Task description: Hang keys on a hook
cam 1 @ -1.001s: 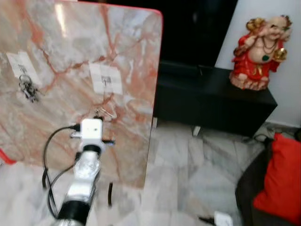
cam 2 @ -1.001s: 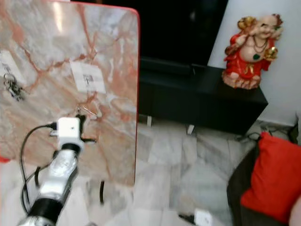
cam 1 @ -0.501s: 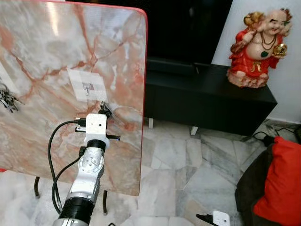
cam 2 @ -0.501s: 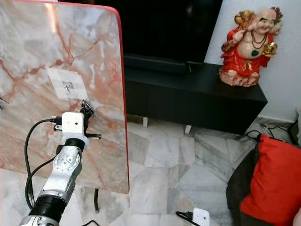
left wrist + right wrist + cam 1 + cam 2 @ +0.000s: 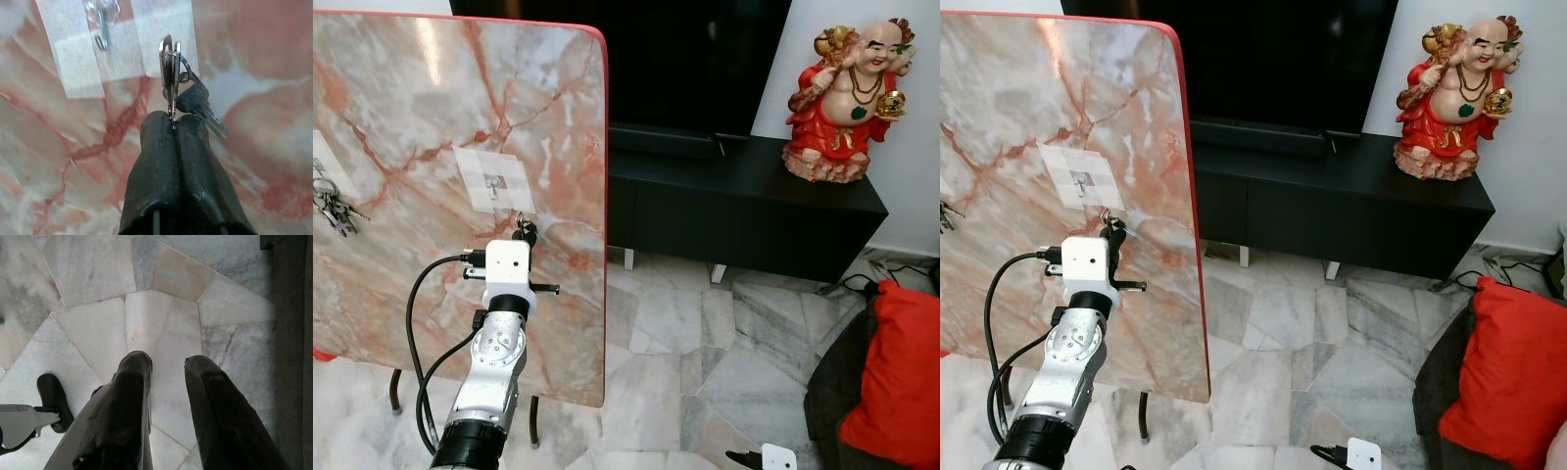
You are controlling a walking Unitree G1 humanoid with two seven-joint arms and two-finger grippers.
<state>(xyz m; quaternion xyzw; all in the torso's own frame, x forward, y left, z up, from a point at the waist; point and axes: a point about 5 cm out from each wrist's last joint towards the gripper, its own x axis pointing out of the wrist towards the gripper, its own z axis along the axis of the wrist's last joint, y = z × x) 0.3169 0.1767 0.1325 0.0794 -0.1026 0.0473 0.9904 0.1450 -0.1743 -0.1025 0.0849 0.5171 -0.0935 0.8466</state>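
Observation:
A marble board [image 5: 431,108] stands upright before me, edged in red. A clear hook [image 5: 492,182] is taped to it at the centre, and in the left wrist view the hook [image 5: 100,22] appears close ahead. My left gripper [image 5: 172,122] is shut on a bunch of keys [image 5: 182,95], held just below and to the right of that hook. In the eye views the left gripper [image 5: 522,231] is raised against the board. Another bunch of keys [image 5: 333,211] hangs on a second hook at the board's left edge. My right gripper [image 5: 166,364] hangs open over the floor.
A black TV bench [image 5: 754,211] runs along the wall right of the board, with a red laughing figurine [image 5: 847,93] on it. A red cushion [image 5: 901,372] lies at the right. Black cables lie on the marble floor [image 5: 685,343].
The camera has shifted, so the board sits further left in view. My left gripper has risen with the keys towards the centre hook.

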